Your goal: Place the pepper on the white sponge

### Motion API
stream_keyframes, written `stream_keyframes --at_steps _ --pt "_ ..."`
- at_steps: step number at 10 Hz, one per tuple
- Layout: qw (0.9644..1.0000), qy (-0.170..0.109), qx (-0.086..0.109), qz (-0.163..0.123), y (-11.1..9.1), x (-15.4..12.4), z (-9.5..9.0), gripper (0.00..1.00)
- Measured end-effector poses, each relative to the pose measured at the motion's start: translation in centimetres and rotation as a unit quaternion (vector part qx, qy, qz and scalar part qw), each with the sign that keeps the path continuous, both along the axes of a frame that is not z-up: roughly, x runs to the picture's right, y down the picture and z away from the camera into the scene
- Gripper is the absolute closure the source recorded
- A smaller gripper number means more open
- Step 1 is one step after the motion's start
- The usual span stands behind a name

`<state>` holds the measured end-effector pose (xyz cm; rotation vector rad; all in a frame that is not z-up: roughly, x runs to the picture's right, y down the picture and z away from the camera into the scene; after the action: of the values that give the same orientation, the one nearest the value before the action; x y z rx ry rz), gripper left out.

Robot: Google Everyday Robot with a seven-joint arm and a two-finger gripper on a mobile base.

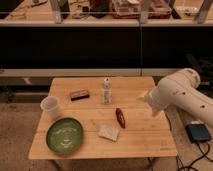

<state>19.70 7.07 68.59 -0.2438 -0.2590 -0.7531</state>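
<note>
The dark red pepper (pixel 120 117) lies on the wooden table (pixel 145 140) near its middle. The white sponge (pixel 109 132) lies flat just in front and to the left of it, close by but apart from it. My gripper (pixel 144 97) is at the end of the white arm (pixel 180 97), above the table's right part. It is right of the pepper, higher than it, and holds nothing that I can see.
A white bottle (pixel 106 91) stands behind the pepper. A dark brown block (pixel 79 94) lies at the back left, a white cup (pixel 50 106) at the left edge, a green plate (pixel 65 135) at the front left. A dark box (pixel 199 132) lies on the floor to the right.
</note>
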Motion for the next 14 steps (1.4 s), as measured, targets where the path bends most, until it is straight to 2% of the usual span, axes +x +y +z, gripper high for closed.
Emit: stream_keyframes --at_steps 1,2,3,4,5,8,9,10,12,13,14 --pt "0.9984 -0.028 0.027 -0.04 -0.8 -2.0 0.5 0.35" --pt "0.9941 -0.056 0.049 -0.079 -1.3 -4.2 1.0 0.35" --pt "0.9872 -0.077 0.063 -0.124 -1.1 -6.1 1.6 0.35" --pt "0.9804 -0.09 0.069 -0.161 -0.7 -7.3 2.2 0.35" --pt "0.976 -0.096 0.073 -0.181 -0.5 -8.0 2.4 0.35" --pt "0.9754 -0.097 0.073 -0.184 -0.3 -8.0 2.5 0.35" --pt "0.9723 -0.102 0.067 -0.199 0.4 -8.2 3.2 0.35" --pt "0.9666 -0.109 0.06 -0.224 1.4 -8.7 4.2 0.35" --pt "0.9419 -0.125 0.048 -0.308 3.7 -9.9 7.7 0.35" --pt "0.9262 -0.128 0.042 -0.352 4.4 -10.3 9.8 0.35" --pt "0.9182 -0.127 0.038 -0.373 4.7 -10.3 11.0 0.35"
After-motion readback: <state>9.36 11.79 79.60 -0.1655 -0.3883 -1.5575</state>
